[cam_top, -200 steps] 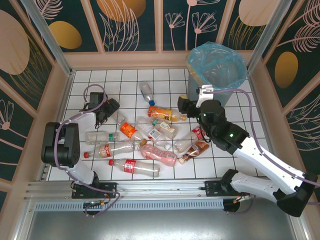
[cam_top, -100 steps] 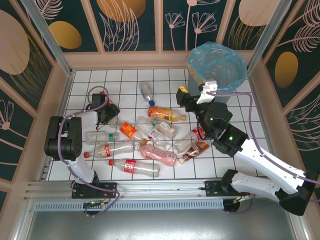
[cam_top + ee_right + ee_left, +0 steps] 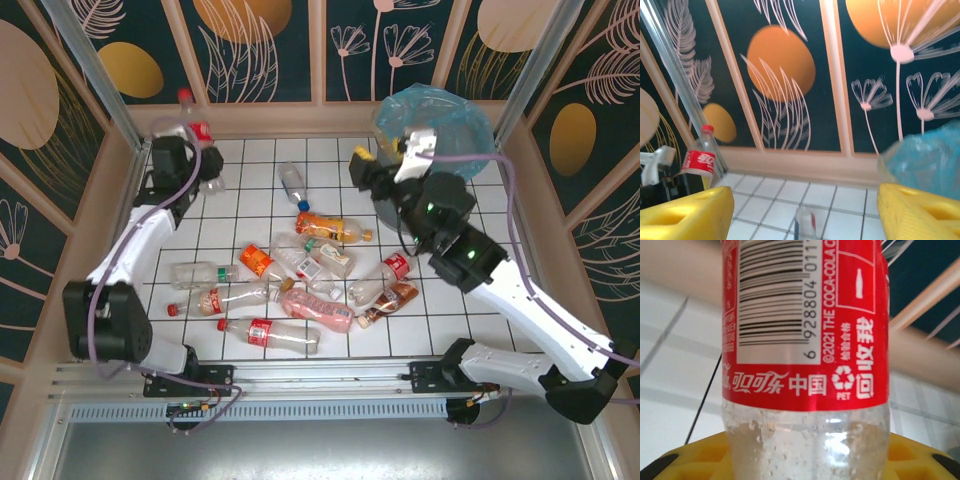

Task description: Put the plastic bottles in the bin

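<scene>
Top external: left gripper (image 3: 193, 150) clenched on clear, red-labelled Coca-Cola bottle (image 3: 197, 128), upright at upper-left wall corner. Right gripper (image 3: 378, 160) released beside bin (image 3: 470, 125), upper right. Other bottles (image 3: 300, 270) crowd centre; open tiles (image 3: 250, 155) upper centre.

Plastic bottle (image 3: 807, 440), red label (image 3: 805, 385):
- Barcode (image 3: 771, 295) with digits "6 928804 011" under it; the rest is cut off.
- Sideways beside it: "©2021 THE COCA-COLA CO".
- Lower band: white Chinese brand script, then "中国".
- Recycling triangle (image 3: 843, 378) marked "PET".
- Sideways characters "回收我".
- White bottle pictogram (image 3: 858, 282) in a box, on the right side of the label.
</scene>
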You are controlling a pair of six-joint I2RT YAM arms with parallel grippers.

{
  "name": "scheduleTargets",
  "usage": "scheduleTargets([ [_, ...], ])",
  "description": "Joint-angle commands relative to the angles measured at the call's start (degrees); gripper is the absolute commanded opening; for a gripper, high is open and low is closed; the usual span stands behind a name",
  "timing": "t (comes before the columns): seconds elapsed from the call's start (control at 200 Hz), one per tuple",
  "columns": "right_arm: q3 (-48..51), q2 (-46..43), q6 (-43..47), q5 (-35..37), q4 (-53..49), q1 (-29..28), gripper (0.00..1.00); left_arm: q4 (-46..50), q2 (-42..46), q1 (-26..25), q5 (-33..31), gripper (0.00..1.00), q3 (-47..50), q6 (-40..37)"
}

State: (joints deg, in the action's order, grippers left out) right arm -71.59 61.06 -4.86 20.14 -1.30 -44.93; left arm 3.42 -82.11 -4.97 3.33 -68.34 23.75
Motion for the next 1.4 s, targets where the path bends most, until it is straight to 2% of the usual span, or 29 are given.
scheduleTargets([
  [0.0,-9.0,2.6,-6.0,-18.8,-6.4,6.8,0.75,-1.0,6.2,-4.7,3.2,0.18,-3.6,-17.3],
  [0.06,-13.9,5.1,-7.6,-26.3,-8.7,9.4,0.74,-3.3,8.2,-8.8,3.5,0.08,-3.0,-22.6],
  [0.12,-19.3,8.0,-7.3,-27.3,-12.7,9.9,0.73,-6.9,8.8,-12.9,3.6,0.04,-2.6,-24.8],
  [0.26,-32.3,14.7,-6.9,-28.4,-21.9,13.2,0.73,-12.6,5.1,-20.7,4.5,0.00,-7.1,-23.9],
  [0.405,-42.9,20.3,-8.8,-34.6,-29.3,18.3,0.71,-17.8,2.6,-25.6,7.9,0.00,-7.6,-28.1],
  [0.555,-46.7,24.4,-8.8,-40.9,-31.8,19.0,0.68,-17.6,2.1,-27.2,14.3,0.00,-5.7,-30.7],
  [0.721,-46.5,28.3,-10.8,-48.0,-32.1,18.8,0.48,-20.4,3.6,-28.7,19.6,0.00,-0.2,-30.9],
  [0.856,-45.1,29.6,-11.7,-51.0,-30.1,17.4,0.51,-19.9,3.6,-29.0,20.2,0.00,1.5,-30.0],
  [1.021,-42.3,29.6,-12.4,-51.4,-28.2,16.4,0.50,-19.1,4.7,-29.2,20.4,0.00,3.3,-31.2],
  [1.161,-41.7,29.9,-12.7,-50.7,-28.9,16.4,0.22,-20.5,5.5,-29.3,19.7,0.00,4.7,-30.3],
  [1.236,-41.9,29.7,-12.6,-49.5,-29.2,16.4,0.11,-20.8,5.8,-29.2,18.8,0.05,5.1,-30.0],
  [1.286,-42.3,29.6,-12.2,-48.0,-29.5,16.4,0.05,-20.8,6.0,-29.3,18.0,0.13,5.1,-29.9],
  [1.306,-42.6,29.5,-11.9,-47.4,-29.7,16.4,0.03,-20.7,6.0,-29.3,17.6,0.21,5.2,-29.9],
  [1.356,-44.0,29.6,-10.9,-45.2,-30.7,16.4,0.01,-20.7,6.5,-29.2,16.5,0.50,5.4,-29.9],
  [1.391,-45.7,29.8,-9.8,-42.9,-31.9,16.4,0.00,-20.9,6.9,-29.2,15.9,0.63,5.5,-29.8],
])
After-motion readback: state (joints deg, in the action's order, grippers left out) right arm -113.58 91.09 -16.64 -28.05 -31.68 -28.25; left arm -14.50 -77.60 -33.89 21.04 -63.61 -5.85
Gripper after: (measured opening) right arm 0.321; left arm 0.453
